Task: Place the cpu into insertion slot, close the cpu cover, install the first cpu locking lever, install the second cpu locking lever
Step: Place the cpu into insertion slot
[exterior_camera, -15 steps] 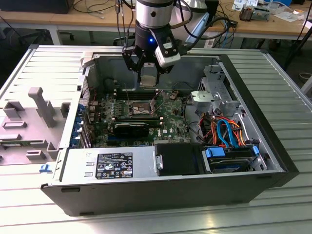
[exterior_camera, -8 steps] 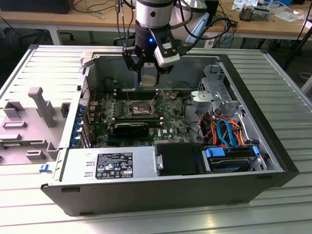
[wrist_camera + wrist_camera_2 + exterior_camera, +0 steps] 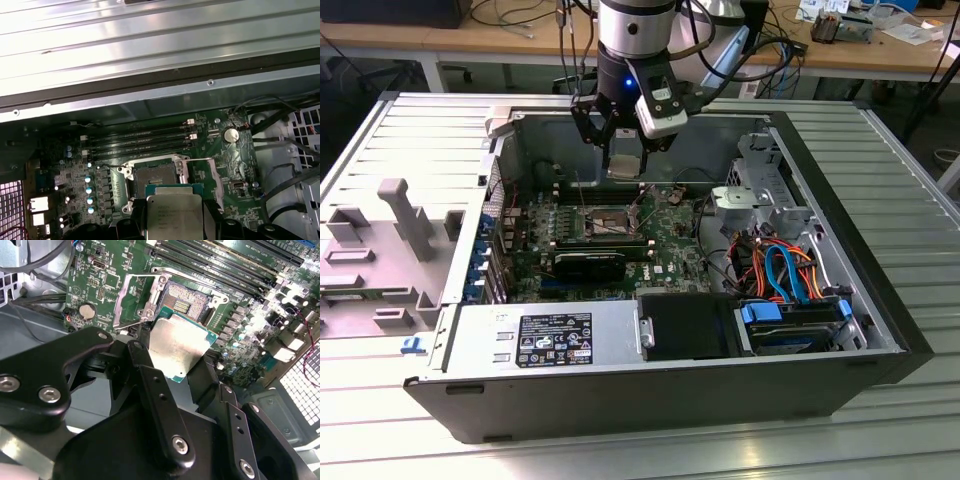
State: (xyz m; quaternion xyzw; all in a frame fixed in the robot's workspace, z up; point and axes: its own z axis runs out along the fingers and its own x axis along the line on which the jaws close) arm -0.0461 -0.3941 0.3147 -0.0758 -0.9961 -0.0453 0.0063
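Note:
My gripper [image 3: 624, 158] hangs above the green motherboard [image 3: 665, 268] inside the open computer case, shut on the cpu [image 3: 623, 166], a flat silver-topped square chip. In both wrist views the cpu [image 3: 180, 347] [image 3: 175, 215] sits between the black fingers [image 3: 150, 375], a little above and beside the insertion slot [image 3: 187, 302] [image 3: 155, 177]. The slot [image 3: 605, 222] is bare, its dark centre showing. The cpu cover [image 3: 134, 297] is swung open next to the slot, and thin locking levers [image 3: 200, 160] stand released along the socket's sides.
Long black memory slots [image 3: 140, 140] run beside the socket. A grey power supply [image 3: 550, 335] and black shroud [image 3: 685, 325] line the case front. A drive cage with blue and orange cables [image 3: 785, 270] fills the exterior view's right. A grey panel [image 3: 390, 240] lies at its left.

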